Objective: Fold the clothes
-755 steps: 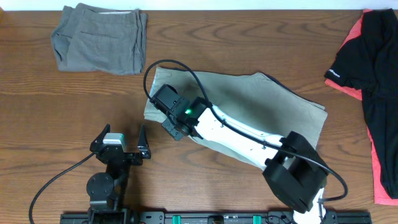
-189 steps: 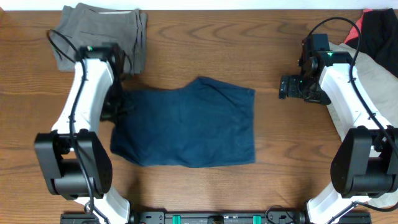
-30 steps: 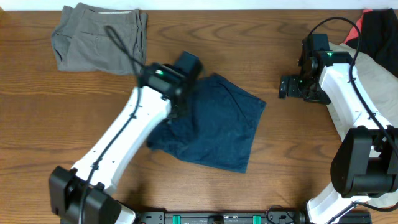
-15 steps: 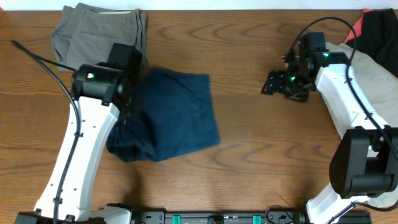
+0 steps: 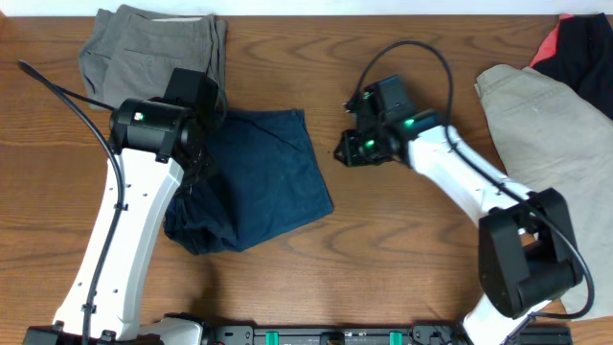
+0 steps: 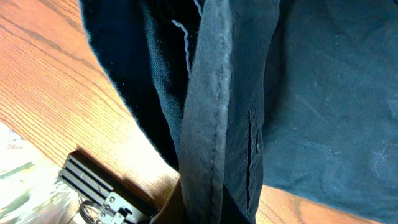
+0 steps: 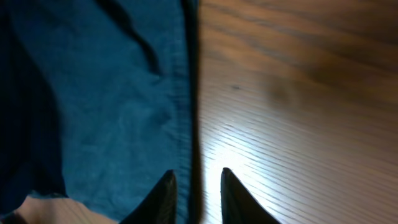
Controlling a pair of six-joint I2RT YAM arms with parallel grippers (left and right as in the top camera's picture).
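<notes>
Blue denim shorts [image 5: 273, 177] lie bunched up on the left side of the table [image 5: 383, 259]. The left claw [image 5: 198, 149] is closed tight on their edge. The right claw [image 7: 196, 190] is open a little, holds nothing, and hangs over bare table just right of their other edge.

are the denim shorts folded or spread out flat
Partly folded: the denim shorts lie doubled over, layers bunched along their left edge, not neat.
</notes>
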